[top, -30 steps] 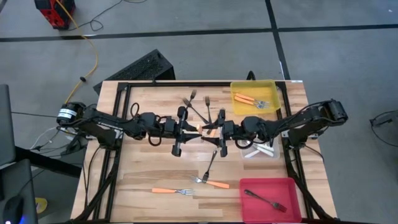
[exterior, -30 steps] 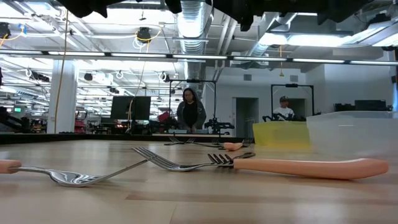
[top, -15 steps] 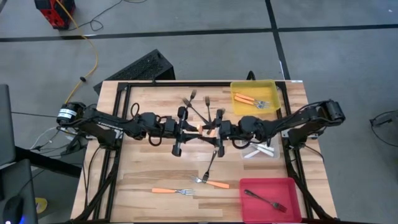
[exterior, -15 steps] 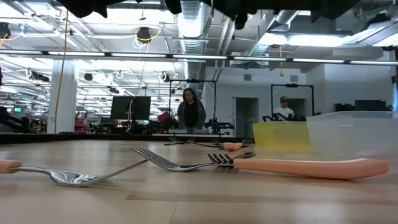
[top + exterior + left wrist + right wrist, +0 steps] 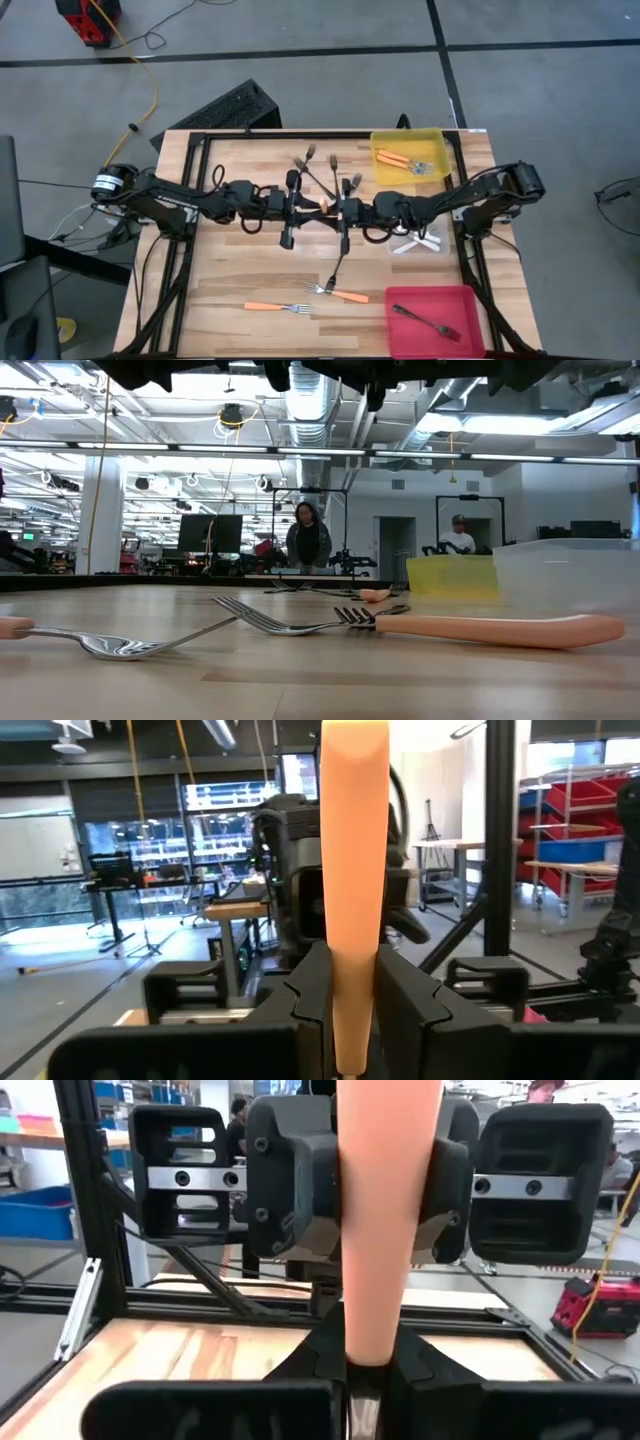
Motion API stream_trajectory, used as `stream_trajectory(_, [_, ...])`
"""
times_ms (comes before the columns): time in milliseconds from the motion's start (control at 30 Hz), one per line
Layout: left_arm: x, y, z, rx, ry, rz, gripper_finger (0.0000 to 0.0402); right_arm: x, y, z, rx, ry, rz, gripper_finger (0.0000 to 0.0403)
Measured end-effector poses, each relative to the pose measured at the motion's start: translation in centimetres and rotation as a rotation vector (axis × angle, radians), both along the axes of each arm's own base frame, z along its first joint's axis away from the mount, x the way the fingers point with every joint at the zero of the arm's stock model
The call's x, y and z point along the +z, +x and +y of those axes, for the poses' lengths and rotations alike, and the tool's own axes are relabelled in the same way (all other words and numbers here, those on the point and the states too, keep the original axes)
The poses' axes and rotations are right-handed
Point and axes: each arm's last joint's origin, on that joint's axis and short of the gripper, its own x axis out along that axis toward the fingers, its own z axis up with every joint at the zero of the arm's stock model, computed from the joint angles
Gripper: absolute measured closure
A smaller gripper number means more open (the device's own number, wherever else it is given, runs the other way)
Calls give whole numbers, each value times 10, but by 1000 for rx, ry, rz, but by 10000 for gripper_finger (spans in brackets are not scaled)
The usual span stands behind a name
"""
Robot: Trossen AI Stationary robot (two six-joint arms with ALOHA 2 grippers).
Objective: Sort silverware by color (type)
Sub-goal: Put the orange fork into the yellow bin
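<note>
Meeting above the middle of the table (image 5: 250,280), the left gripper (image 5: 300,210) and the right gripper (image 5: 335,212) are both clamping one orange-handled fork (image 5: 322,206) between them: each wrist view is showing dark fingers (image 5: 305,995) pressing on the orange handle, the other gripper facing close behind. Just beyond them, dark forks (image 5: 318,170) are lying loose on the wood. Nearer, two orange forks (image 5: 275,307) are resting left of the red bin (image 5: 400,325), one crossing a dark fork (image 5: 338,262). Far right, the yellow bin (image 5: 440,140) is holding orange forks; the clear bin (image 5: 440,245) is holding pale forks (image 5: 418,242).
</note>
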Motion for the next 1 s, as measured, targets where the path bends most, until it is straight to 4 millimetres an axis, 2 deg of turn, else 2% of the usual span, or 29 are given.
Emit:
stream_trajectory(33, [0, 0, 1, 0, 2, 0, 368, 0, 0, 0, -1, -9, -1, 364])
stream_trajectory(267, [0, 0, 2, 35, -7, 7, 354, 0, -1, 6, -42, -36, 10, 363])
stream_trajectory(433, [-2, 1, 4, 103, -13, 29, 303, 1, -3, 4, -100, -40, 12, 363])
stream_trajectory(633, [-6, 0, 5, 143, -12, 88, 221, 16, -17, -2, -145, -51, 48, 363])
stream_trajectory(800, [-2, -7, 9, 251, -36, 124, 174, 25, -42, -19, -348, -102, 200, 363])
stream_trajectory(1000, [2, -16, 10, 282, -55, 171, 162, 24, -76, -55, -524, -183, 475, 363])
